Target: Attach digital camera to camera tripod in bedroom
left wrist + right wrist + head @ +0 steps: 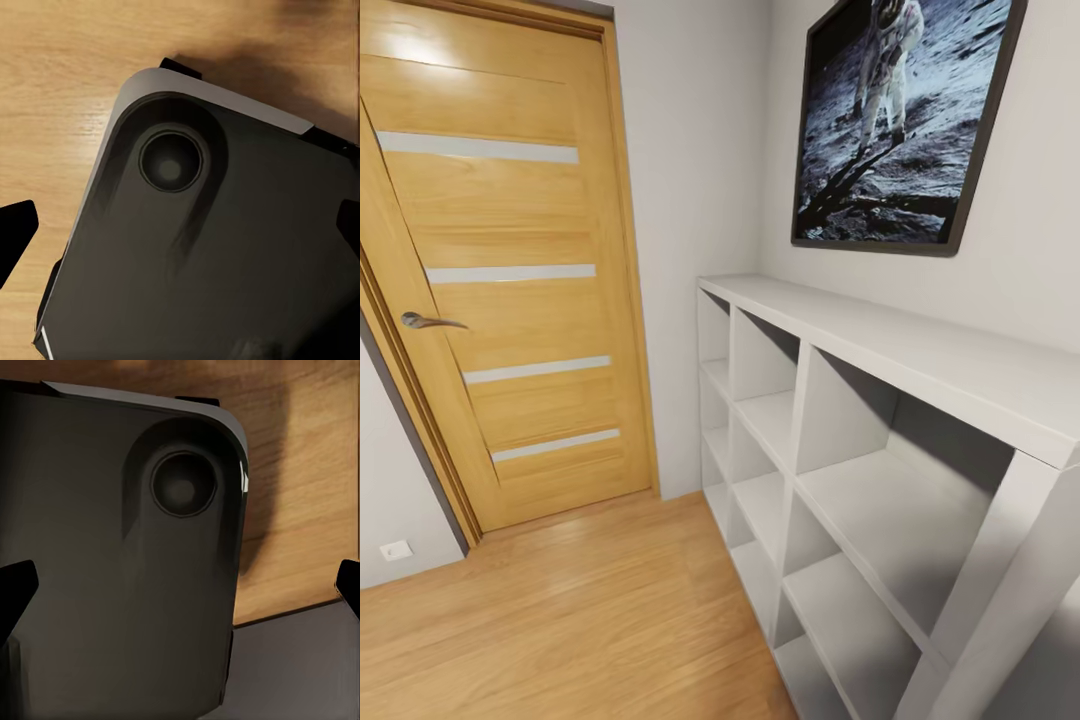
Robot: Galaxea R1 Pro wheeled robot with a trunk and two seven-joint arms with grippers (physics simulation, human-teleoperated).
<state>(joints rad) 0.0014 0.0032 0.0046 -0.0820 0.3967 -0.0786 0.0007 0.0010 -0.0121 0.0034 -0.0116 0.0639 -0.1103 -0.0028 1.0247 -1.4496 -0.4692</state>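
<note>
The digital camera and the camera tripod are out of view. The head view faces a corner of the bedroom with white walls and a light wood floor [560, 620]. In the left wrist view my left gripper [182, 232] hangs open, its black fingertips [16, 238] far apart at the frame's edges, with nothing between them. My right gripper [182, 585] is open too, with its fingertips [16, 591] wide apart and empty. Both point down at a dark rounded panel [225, 262] of my own base, above the wood floor.
A white cubby shelf [880, 450] with bare compartments runs along the right wall. Above it hangs a framed astronaut picture [900, 110]. A closed wooden door [510, 270] with a metal handle [428, 321] stands at the left. A wall socket [396, 550] sits low beside it.
</note>
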